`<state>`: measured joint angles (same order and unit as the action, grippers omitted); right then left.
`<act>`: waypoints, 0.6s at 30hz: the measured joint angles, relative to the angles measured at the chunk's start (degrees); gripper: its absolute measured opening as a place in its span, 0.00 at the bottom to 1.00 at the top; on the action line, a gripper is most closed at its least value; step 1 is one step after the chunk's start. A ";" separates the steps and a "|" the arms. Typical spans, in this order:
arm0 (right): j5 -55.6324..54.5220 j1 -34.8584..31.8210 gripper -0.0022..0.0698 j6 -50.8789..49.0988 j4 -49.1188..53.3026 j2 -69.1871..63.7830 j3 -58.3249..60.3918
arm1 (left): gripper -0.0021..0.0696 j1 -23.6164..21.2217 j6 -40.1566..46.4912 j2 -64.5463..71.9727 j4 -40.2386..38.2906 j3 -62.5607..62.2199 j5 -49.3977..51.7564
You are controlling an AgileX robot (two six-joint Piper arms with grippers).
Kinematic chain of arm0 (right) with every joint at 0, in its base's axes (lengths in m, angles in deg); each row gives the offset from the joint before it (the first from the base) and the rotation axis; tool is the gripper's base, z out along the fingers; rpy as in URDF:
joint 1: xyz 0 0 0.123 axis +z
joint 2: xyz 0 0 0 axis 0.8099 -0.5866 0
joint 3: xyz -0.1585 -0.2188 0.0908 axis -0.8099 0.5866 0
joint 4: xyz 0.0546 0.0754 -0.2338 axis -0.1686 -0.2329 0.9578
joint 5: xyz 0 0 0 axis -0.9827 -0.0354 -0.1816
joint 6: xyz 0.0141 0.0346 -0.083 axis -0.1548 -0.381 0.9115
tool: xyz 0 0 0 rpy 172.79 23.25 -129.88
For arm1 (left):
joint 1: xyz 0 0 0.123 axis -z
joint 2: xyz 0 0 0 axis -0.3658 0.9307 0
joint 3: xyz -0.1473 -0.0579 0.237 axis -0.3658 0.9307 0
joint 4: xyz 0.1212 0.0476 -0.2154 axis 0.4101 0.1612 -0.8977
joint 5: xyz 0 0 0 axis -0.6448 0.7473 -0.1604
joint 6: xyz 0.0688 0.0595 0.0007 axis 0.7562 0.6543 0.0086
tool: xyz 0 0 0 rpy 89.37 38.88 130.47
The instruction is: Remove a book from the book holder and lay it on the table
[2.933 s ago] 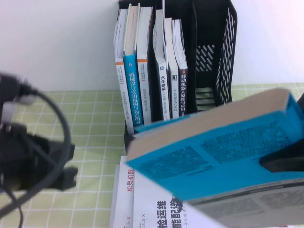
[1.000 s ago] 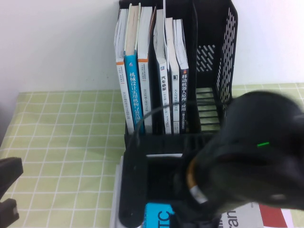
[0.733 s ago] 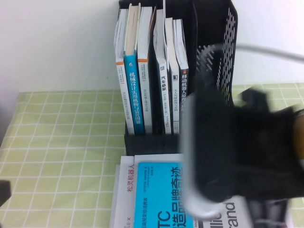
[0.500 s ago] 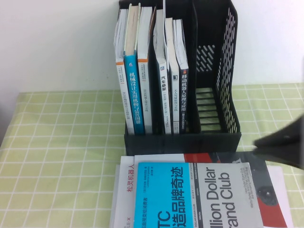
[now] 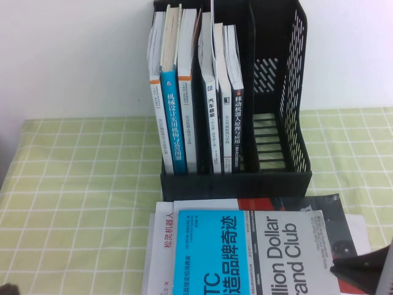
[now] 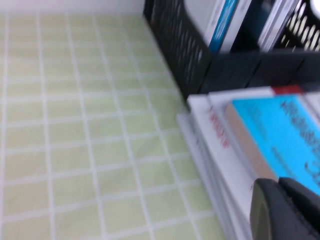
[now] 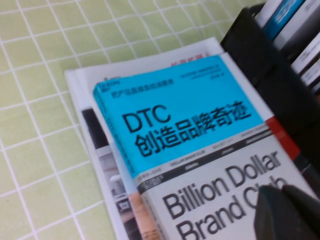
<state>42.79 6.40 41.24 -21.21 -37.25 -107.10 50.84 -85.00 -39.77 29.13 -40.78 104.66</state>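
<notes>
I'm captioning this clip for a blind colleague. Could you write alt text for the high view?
A blue-and-grey book lies flat on a stack of other books on the green checked table, in front of a black book holder with upright books in its left slots. The shut right gripper sits at the lower right corner; a bit of the left gripper just shows at the lower left corner.

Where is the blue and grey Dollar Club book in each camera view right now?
High view: the book lies flat at bottom centre, on other books.
Left wrist view: its blue half shows at the right edge.
Right wrist view: it fills the centre.
Shared landmark: the black book holder just behind it.
</notes>
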 joint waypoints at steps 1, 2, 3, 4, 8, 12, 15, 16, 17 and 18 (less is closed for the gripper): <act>-0.93 -0.13 0.03 -0.65 0.00 0.00 1.13 | 0.03 0.00 0.00 0.00 0.00 1.39 -2.94; -1.42 -0.16 0.03 -1.07 0.00 0.00 1.89 | 0.03 0.00 0.00 0.00 0.00 2.58 -5.32; -1.55 -0.26 0.03 -1.21 0.00 0.00 2.20 | 0.03 0.00 0.00 0.00 0.14 3.57 -6.68; -1.84 -0.26 0.03 -1.32 0.00 0.00 2.32 | 0.03 0.00 0.00 0.00 0.44 4.39 -7.68; -2.74 -0.26 0.03 -1.44 -0.23 0.00 2.41 | 0.03 0.00 0.00 0.00 0.84 5.57 -8.50; -2.79 -0.26 0.03 -1.44 -0.23 0.00 2.41 | 0.03 0.00 0.00 0.00 0.84 5.57 -11.49; -2.79 -0.26 0.03 -1.44 -0.23 0.00 2.41 | 0.03 0.00 -0.30 0.00 0.84 5.57 -12.30; -2.87 -0.26 0.03 -1.44 -0.23 0.00 2.41 | 0.03 0.00 -0.35 -0.05 0.84 5.57 -12.41; -2.87 -0.26 0.03 -1.44 -0.23 0.00 2.41 | 0.03 0.00 -0.45 -0.05 0.84 5.57 -12.45; -2.87 -0.26 0.03 -1.44 -0.30 0.00 2.41 | 0.03 0.00 -0.49 -0.05 0.84 5.57 -12.45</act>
<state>39.92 6.14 39.79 -21.51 -37.25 -104.69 50.84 -85.49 -39.82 29.98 -35.21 92.21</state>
